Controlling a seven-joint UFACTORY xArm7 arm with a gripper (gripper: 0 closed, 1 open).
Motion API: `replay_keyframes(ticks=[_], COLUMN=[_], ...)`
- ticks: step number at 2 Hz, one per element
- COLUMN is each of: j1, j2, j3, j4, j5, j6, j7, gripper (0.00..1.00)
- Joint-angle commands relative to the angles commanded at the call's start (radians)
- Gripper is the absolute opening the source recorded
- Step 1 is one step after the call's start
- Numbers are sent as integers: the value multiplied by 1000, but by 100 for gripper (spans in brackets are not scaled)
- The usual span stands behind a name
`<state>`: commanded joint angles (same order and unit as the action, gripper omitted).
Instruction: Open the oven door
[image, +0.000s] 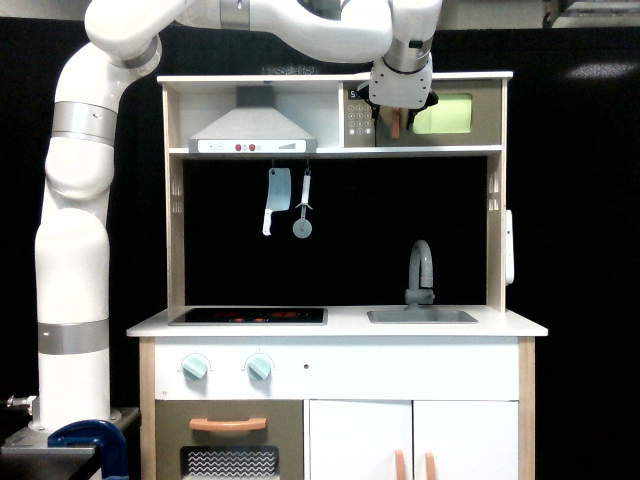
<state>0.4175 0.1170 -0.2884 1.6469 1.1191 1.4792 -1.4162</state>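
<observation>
The oven door (482, 116) is the small taupe panel with a lime-green window in the top right compartment of the toy kitchen, and it sits flush with the frame. Its short vertical orange handle (396, 127) pokes out just below my gripper (399, 108). The gripper faces away from the camera, right in front of the handle's upper part. The dark fingertips show below my white wrist body, open on either side of the handle and not closed on it.
A keypad panel (358, 118) sits left of the handle and a grey hood (253, 130) beyond it. A toy cleaver (274, 197) and pizza cutter (303, 225) hang below the shelf. A faucet (421, 268), sink (421, 316) and hob (248, 316) are on the counter.
</observation>
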Motion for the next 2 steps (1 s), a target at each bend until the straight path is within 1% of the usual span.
replay_keyframes(ticks=[1,2], j1=[-13,-29], j2=[8,13], j3=[8,15], j4=[15,19], j5=[1,1], j6=[7,15], j7=[4,-1], gripper=[0,0])
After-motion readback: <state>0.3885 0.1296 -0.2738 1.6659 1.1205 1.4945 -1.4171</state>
